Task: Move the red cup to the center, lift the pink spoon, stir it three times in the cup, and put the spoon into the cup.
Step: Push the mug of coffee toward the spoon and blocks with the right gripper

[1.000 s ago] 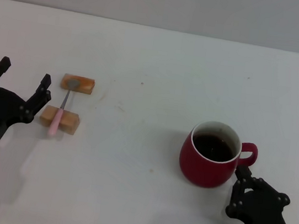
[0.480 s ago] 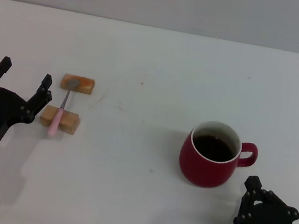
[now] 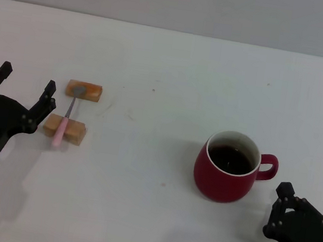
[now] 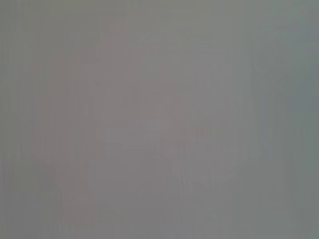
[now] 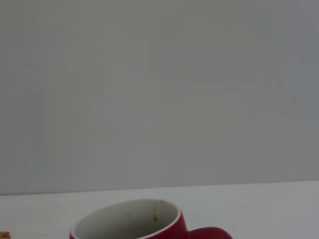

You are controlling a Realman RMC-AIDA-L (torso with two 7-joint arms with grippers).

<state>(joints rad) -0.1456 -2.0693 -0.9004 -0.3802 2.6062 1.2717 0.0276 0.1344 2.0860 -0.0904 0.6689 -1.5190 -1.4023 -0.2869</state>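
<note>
While the head view looks down on the white desk [image 3: 169, 68], the red cup [image 3: 227, 170] stands upright on the right side of it, dark liquid inside its white inner wall and its loop handle turned toward the robot's right. Near the cup's handle side, at the lower right corner, sits the right tool [image 3: 292, 220]; it is apart from the cup and grips nothing, though how wide its fingers stand cannot be told from this angle. On the far left, the left tool [image 3: 23, 86] has its two fingers spread wide with nothing between them, just beside the spoon's rest. The pink spoon [image 3: 65, 121] lies across two tan wooden blocks: its grey bowl rests on the far block [image 3: 84, 91], and its pale pink handle crosses the near block [image 3: 64, 128], with the handle's end jutting past it toward the robot. Spoon and cup are well apart, with bare desk between them.

From the left wrist view, only a plain grey blur fills the picture, and nothing can be made out.

From the right wrist view, the cup's [image 5: 144, 228] rim and white inner wall show at the edge of the picture, with part of its handle beside it and the pale desk [image 5: 279, 204] behind.
</note>
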